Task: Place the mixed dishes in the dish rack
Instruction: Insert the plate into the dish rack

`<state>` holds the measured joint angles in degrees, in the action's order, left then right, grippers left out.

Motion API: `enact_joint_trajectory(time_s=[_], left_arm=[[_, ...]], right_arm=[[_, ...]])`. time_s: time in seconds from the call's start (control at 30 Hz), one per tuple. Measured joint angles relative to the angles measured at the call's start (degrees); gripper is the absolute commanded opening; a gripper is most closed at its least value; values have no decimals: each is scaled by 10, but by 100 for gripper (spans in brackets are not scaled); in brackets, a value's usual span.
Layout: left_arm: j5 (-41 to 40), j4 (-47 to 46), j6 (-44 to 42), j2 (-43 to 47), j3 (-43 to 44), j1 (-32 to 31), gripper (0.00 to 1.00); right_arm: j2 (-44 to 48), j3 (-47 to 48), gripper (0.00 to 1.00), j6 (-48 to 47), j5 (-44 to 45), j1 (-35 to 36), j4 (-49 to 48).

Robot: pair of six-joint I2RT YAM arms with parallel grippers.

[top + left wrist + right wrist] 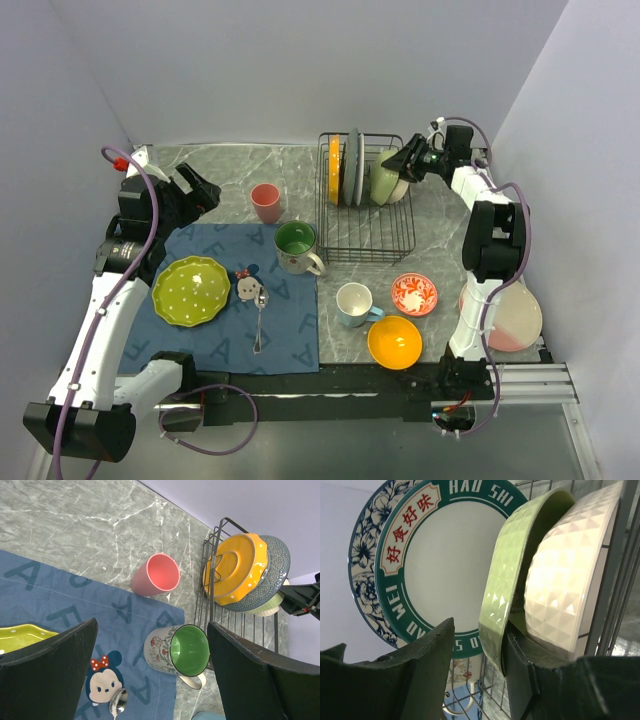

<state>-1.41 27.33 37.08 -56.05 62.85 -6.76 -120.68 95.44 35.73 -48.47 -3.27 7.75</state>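
Loosely open, the right hand (396,162) straddles the rim of the green bowl (502,580)

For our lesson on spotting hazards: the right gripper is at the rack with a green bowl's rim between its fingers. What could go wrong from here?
One finger of the right gripper sits between the green bowl and the cream bowl. Pulling back carelessly could snag a rim and tip either bowl out of the dish rack.

the dish rack (368,205) holds an orange plate (334,170), a grey plate (352,168) and a green bowl (383,180) on edge — the right gripper (394,164) sits at that bowl's rim.
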Motion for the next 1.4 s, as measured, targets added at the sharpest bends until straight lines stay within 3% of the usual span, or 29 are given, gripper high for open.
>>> enact_joint_trajectory(time_s=[0.4, 0.73, 0.97, 1.1, 1.4], left_arm=[[0, 0, 0, 0, 0, 0, 97], [0, 0, 0, 0, 0, 0, 97], [0, 0, 0, 0, 0, 0, 97], [0, 0, 0, 0, 0, 0, 97], [0, 0, 0, 0, -3, 0, 97]], right_arm=[[7, 22, 51, -1, 41, 0, 19], [106, -7, 50, -59, 162, 0, 117], [182, -47, 37, -96, 228, 12, 154], [202, -75, 24, -112, 274, 50, 170], [174, -112, 17, -119, 329, 124, 190]])
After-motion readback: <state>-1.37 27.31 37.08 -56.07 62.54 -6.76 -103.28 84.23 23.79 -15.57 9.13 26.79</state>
